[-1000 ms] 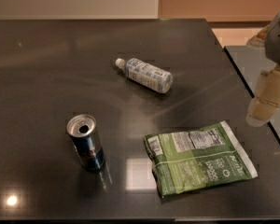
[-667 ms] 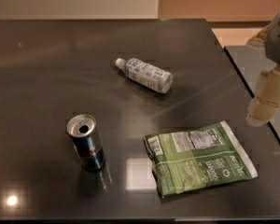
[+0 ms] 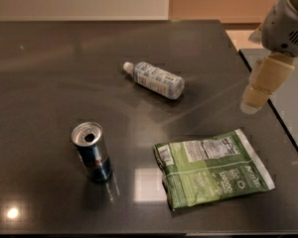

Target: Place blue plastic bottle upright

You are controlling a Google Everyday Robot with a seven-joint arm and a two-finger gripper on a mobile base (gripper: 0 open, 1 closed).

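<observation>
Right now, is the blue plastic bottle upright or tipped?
Tipped: the blue plastic bottle lies flat on its side. The end effector hovers far right, not touching it.

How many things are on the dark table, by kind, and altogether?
Plastic bottles: 1, the blue plastic bottle, lying on its side.
Drink cans: 1, the can, upright.
Snack bags: 1, the green bag, flat.
Total: 3. The gripper hangs at the right edge of the table, apart from all three.

You have one small clear bluish plastic bottle [image 3: 154, 80] with a white cap, one blue-and-silver metal drink can [image 3: 92, 152], one flat green snack bag [image 3: 213, 168], one dark surface [image 3: 44, 68], and one hand [image 3: 254, 99] at the frame's upper right.
</observation>
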